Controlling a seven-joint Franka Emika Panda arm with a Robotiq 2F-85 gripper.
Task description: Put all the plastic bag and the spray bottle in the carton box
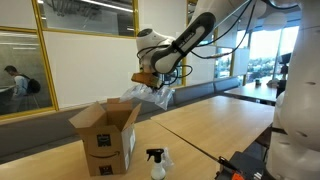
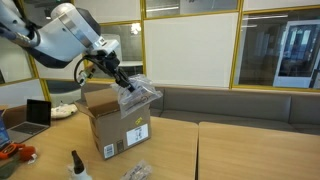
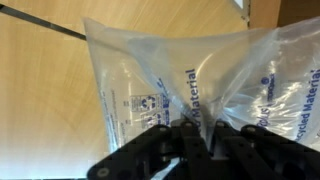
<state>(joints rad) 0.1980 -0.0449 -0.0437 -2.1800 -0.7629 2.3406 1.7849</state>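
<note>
Cardboard box (image 1: 105, 135) sits open on the bench (image 1: 210, 120), contents unseen, label (image 2: 110, 150) on its side. Claw (image 3: 190, 140) pinches the clear bag (image 1: 152, 96), printed "Material", at the box's 1 o'clock; bottle (image 1: 156, 163) at 4 o'clock.

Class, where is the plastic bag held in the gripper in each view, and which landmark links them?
In an exterior view: plastic bag near centre, above and right of the carton box.
In an exterior view: plastic bag left of centre, upper right of the carton box.
Wrist view: plastic bag fills the picture, above the gripper.
Shared landmark: carton box, both exterior views.
</note>
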